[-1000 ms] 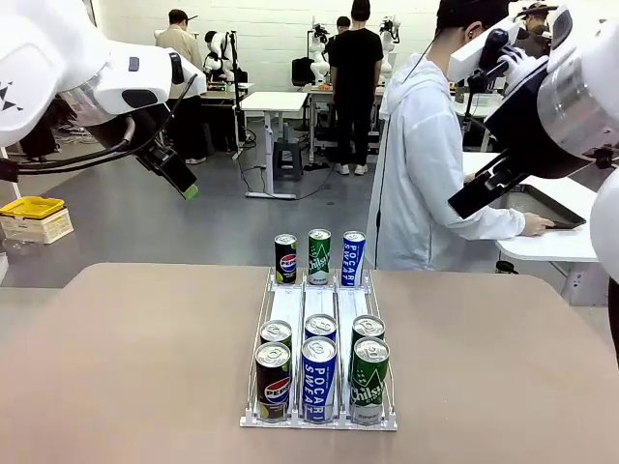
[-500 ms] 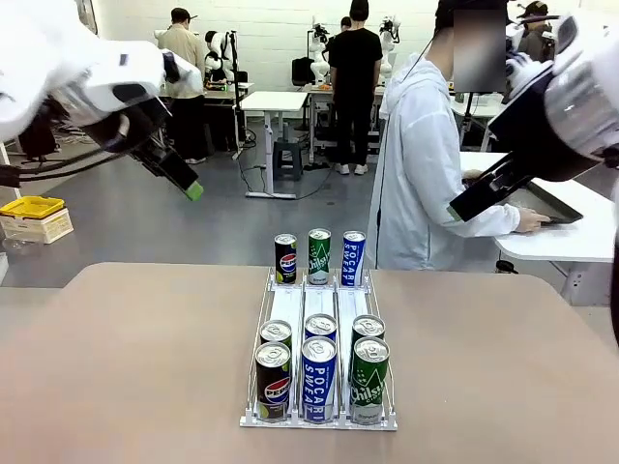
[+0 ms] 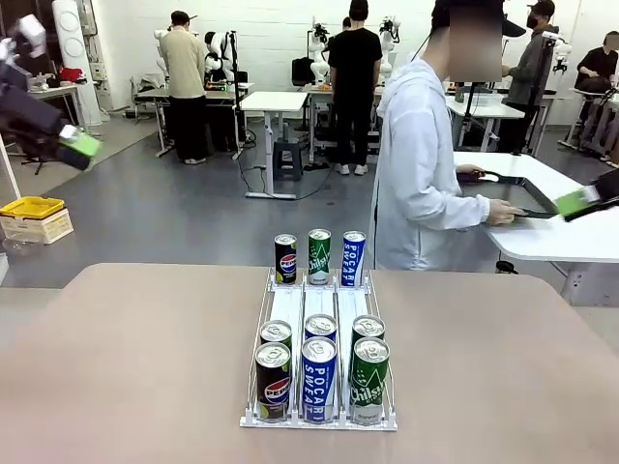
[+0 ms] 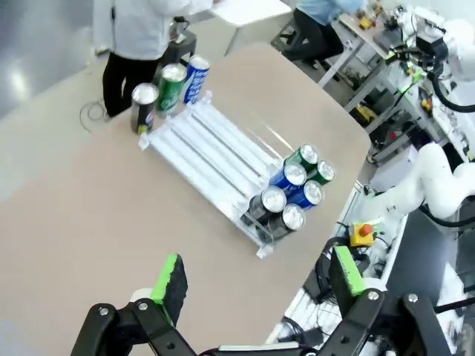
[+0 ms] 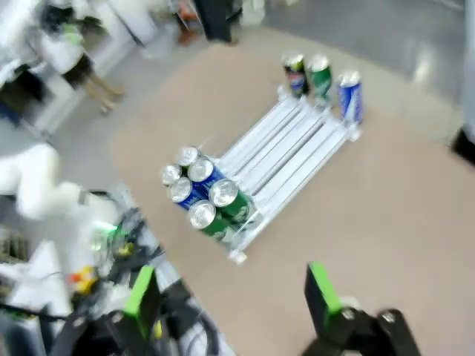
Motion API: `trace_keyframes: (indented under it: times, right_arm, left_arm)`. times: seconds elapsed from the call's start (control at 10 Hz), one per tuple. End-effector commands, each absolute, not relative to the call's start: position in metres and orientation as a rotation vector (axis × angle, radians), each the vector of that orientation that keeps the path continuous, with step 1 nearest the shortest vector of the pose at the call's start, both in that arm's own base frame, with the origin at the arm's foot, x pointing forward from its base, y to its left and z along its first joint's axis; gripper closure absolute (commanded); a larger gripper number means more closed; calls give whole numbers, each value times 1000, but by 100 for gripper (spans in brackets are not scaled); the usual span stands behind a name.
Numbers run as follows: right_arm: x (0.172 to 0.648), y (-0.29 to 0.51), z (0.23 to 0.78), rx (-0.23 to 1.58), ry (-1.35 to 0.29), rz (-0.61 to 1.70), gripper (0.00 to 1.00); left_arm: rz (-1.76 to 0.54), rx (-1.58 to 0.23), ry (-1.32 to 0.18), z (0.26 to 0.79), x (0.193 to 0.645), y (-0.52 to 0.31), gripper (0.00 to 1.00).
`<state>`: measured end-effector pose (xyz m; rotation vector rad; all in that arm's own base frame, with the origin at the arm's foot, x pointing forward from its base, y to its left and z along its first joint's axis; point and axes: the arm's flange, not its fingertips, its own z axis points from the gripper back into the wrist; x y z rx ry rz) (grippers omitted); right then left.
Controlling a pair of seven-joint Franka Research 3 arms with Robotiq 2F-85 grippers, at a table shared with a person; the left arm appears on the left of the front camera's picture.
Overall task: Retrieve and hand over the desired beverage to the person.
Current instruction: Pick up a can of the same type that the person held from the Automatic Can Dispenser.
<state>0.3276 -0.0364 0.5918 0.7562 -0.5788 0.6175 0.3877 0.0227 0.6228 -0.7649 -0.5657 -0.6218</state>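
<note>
Whereas both arms crowded the top corners of the front view a second ago, they have since drawn outward; the left gripper now shows at the left border and the right gripper at the right border, each a dark tip with a green pad, too little to read the jaws from here. The cans have not moved; a Pepsi can, a Chilsung can and a Pocari Sweat can stand at the far end of the three-lane rack, and six more sit in two rows at its near end. The rack lies in the middle of the surface, running from the near edge toward the far edge. The person in the white hooded jacket stands just beyond the far edge, right of middle, turned sideways as before, hands at a side table.

Seen from the left wrist view, high over the surface, the jaws stand spread wide with nothing between the green pads; the rack lies well apart below.

Though somewhat blurred, the right wrist view tells the same; jaws spread, empty, the rack far beneath.

By my judgement the retreat clears the sightline over the rack; no can is picked out yet and the person gives no sign, so retrieval has not begun; a cue naming the drink likely comes first.
</note>
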Motion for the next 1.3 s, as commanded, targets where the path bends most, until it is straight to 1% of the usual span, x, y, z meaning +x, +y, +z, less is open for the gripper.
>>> trace_keyframes:
  times: [0.0, 0.2, 0.4, 0.5, 1.2]
  right_arm:
    - [335, -61, 599, 792, -568, 487, 0]
    - [319, -79, 606, 764, -623, 461, 0]
    - [310, -79, 606, 661, -634, 426, 0]
    - [322, -92, 609, 764, -610, 433, 0]
    - [322, -92, 609, 764, -610, 433, 0]
  left_arm:
    - [-525, -743, -556, 625, 389, 46, 0]
    - [-468, -748, -582, 621, 383, 69, 0]
    - [-438, -762, -610, 621, 380, 77, 0]
    - [-452, -737, -570, 620, 382, 83, 0]
    - [-452, -737, -570, 620, 382, 83, 0]
